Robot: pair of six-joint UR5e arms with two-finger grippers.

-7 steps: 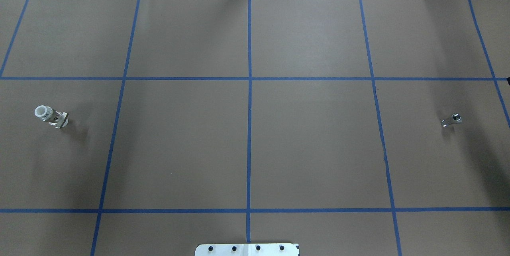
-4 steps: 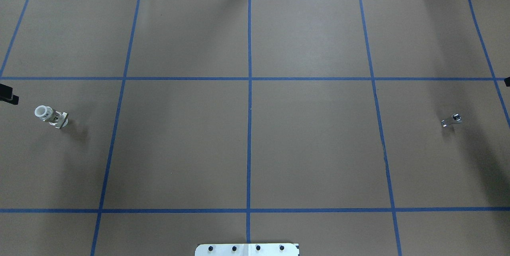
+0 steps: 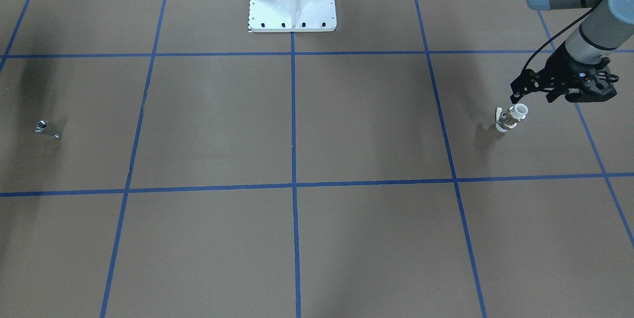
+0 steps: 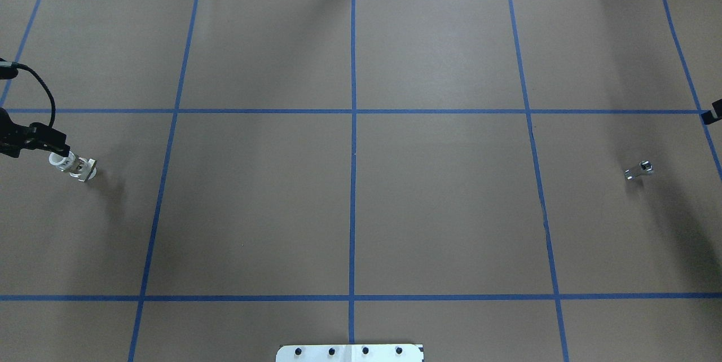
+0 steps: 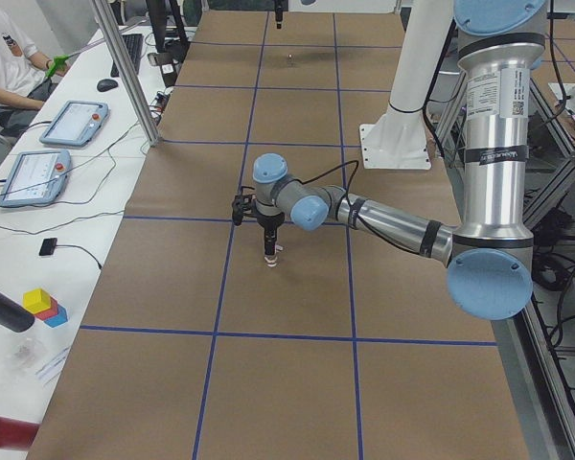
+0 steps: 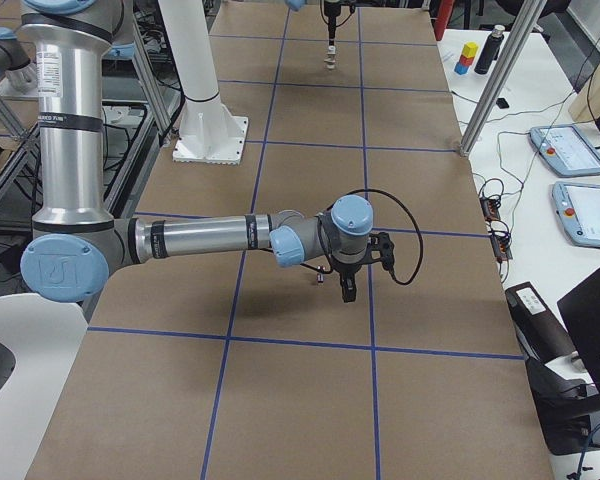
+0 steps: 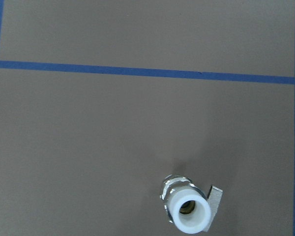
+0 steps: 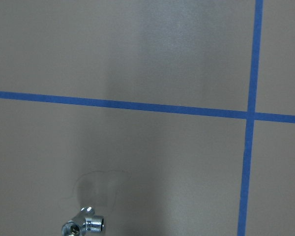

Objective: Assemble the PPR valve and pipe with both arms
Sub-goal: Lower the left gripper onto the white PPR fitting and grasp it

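Left gripper (image 5: 270, 233) first: found it hanging point-down near the left end of the worktop (image 4: 440, 210), about midway between the robot's edge and the operators' edge; made out the jaws as wide apart; saw nothing of them in the left wrist view. Found the PPR valve (image 4: 72, 164) almost straight beneath, standing upright on one white end, long axis vertical, hollow bore facing up, lever (image 4: 88, 170) turned toward the worktop's middle; placed it low and a little right of centre in that wrist view; judged a short drop with a slight sideways trim enough to bring the jaws around the upper white end. Looked next across to the right end: found the right gripper (image 6: 347, 288) hanging low there, its jaws unreadable as apart or together; found the pipe (image 4: 639, 170) standing upright on one end just beside it, toward the robot's edge, long axis vertical; caught it only at the bottom-left of the right wrist view; judged a larger sideways shift necessary there. Noted the two parts well apart, each nearest its own-side arm.
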